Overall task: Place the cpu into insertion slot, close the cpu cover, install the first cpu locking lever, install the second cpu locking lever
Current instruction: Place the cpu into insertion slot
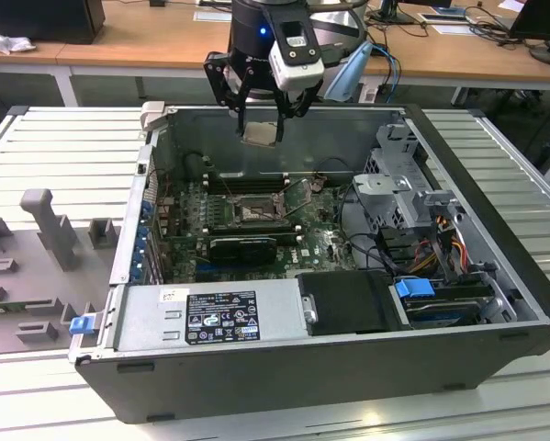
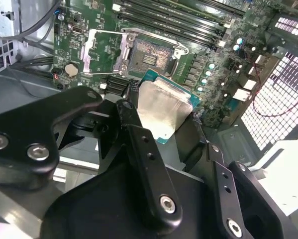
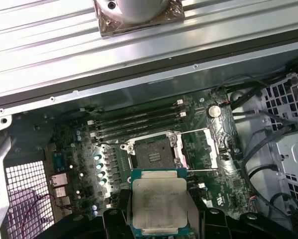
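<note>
As the exterior view has it, gripper [image 1: 259, 130]: hanging high over the open computer case [image 1: 302, 378], jaws pinching the cpu [image 1: 260, 135] by its edges.
Exterior view, insertion slot [image 1: 252, 213]: down on the green board [image 1: 325, 243], well below the chip.
First wrist view, cpu [image 3: 158, 199]: silver top facing the camera, clamped between the black fingers [image 3: 114, 221].
First wrist view, insertion slot [image 3: 153, 152]: bare, dark centre on show, and the chip is held clear of it.
First wrist view, cpu cover [image 3: 211, 147]: flipped open, lying beside the slot.
Second wrist view, cpu [image 2: 161, 112]: green rim showing, gripped on two opposite edges, up off the board.
Second wrist view, cpu cover [image 2: 99, 50]: swung back, right beside the uncovered insertion slot [image 2: 149, 56].
</note>
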Controlling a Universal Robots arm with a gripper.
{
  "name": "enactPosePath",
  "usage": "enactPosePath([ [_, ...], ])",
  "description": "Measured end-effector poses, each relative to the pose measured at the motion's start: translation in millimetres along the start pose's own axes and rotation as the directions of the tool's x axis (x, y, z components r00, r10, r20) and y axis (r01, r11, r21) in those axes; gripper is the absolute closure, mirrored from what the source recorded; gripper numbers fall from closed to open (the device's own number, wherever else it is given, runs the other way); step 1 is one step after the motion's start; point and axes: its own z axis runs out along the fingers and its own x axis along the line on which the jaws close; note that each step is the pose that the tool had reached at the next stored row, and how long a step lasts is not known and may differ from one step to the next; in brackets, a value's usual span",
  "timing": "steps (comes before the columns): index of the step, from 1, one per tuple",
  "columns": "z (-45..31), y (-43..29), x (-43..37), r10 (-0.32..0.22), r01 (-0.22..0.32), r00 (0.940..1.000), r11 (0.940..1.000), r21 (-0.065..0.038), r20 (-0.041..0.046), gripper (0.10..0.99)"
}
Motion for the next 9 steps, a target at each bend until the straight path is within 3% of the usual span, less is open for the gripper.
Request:
enactPosePath([
  [9, 0.3, -0.1, 0.0, 0.073, -0.073, 0.9973, 0.9974, -0.001, 0.0064, 0.553],
])
